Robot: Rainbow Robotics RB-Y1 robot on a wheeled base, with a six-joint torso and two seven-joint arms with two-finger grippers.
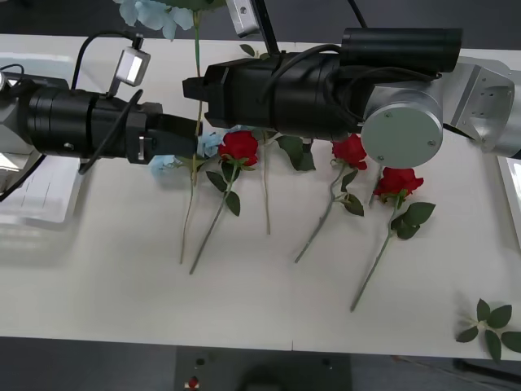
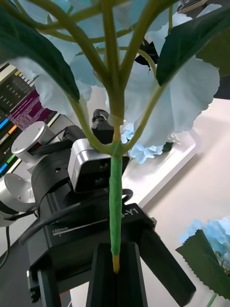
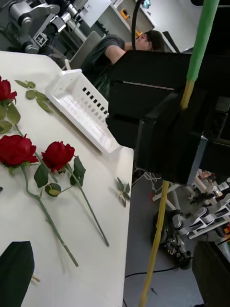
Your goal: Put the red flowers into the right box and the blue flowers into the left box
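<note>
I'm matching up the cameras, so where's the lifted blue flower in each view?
Front view: blue flower at the far table edge, stem passing through the right pincer.
Right wrist view: stem rising from that pincer's black fingers.
Left wrist view: green stem crossing the black pincer.
Shared landmark: the right pincer gripping the stem.

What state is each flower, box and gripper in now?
held blue flower, lifted, stem clamped in right gripper.
second blue flower, lying on table, partly hidden.
red flowers, three, lying on table.
left box, a blue flower seen inside.
right box, no flower seen inside.
left gripper, beside the held stem.
</note>
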